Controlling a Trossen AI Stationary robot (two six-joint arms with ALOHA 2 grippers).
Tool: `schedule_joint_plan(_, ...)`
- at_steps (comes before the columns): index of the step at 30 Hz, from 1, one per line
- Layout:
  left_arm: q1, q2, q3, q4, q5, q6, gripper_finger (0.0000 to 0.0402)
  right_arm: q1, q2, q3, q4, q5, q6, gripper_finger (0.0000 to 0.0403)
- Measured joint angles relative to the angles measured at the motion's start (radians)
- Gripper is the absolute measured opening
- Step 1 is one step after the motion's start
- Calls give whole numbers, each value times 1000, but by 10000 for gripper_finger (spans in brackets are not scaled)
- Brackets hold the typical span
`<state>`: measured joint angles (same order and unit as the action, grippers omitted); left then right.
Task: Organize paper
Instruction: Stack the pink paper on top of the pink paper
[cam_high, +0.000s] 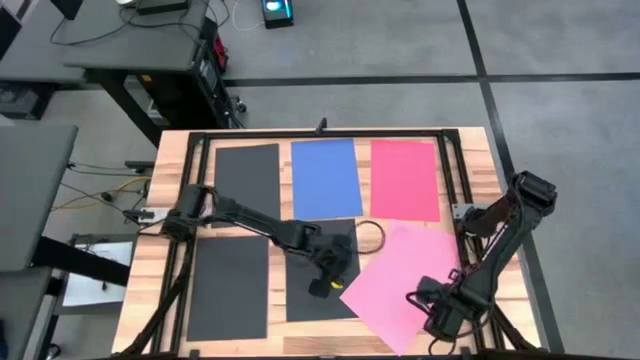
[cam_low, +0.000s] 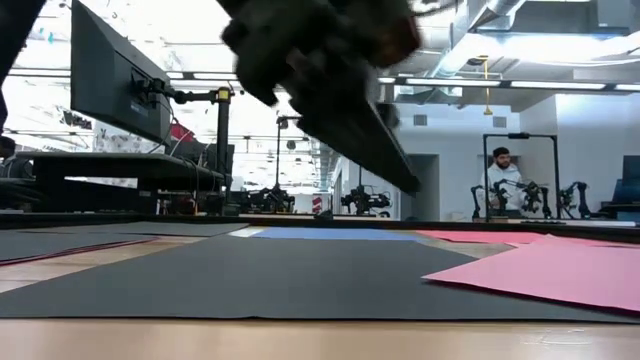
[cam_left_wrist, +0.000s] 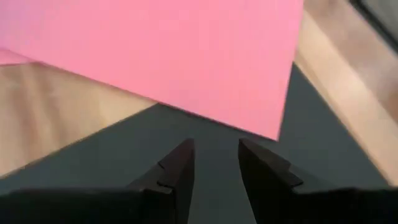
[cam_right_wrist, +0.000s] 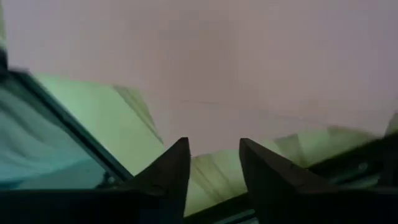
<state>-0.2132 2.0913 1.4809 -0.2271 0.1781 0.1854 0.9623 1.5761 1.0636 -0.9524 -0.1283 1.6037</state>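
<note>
Six sheets lie on the counter (cam_high: 140, 265), five squared in a grid and the pink sheet (cam_high: 405, 280) skewed at the near right with a corner over the middle black sheet (cam_high: 320, 300), so straightening it looks like the step in hand. The left gripper (cam_high: 322, 287) hovers over that black sheet, fingers (cam_left_wrist: 180, 168) slightly parted and empty, facing the pink corner. The right gripper (cam_high: 437, 318) is at the pink sheet's near edge, fingers (cam_right_wrist: 177, 165) narrowly apart; they are not pinching it.
</note>
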Motion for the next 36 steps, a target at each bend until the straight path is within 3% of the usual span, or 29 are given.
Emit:
schedule_joint_plan(9, 4, 188, 336, -278, -3, 88, 109, 4, 0, -125, 104, -87, 149, 9)
schedule_joint_plan(21, 45, 187, 350, -320, -57, 83, 109, 4, 0, -299, 225, -160, 316, 1)
schedule_joint_plan(36, 41, 187, 349, -382, -78, 55, 109, -92, -3, -367, 280, -201, 193, 0)
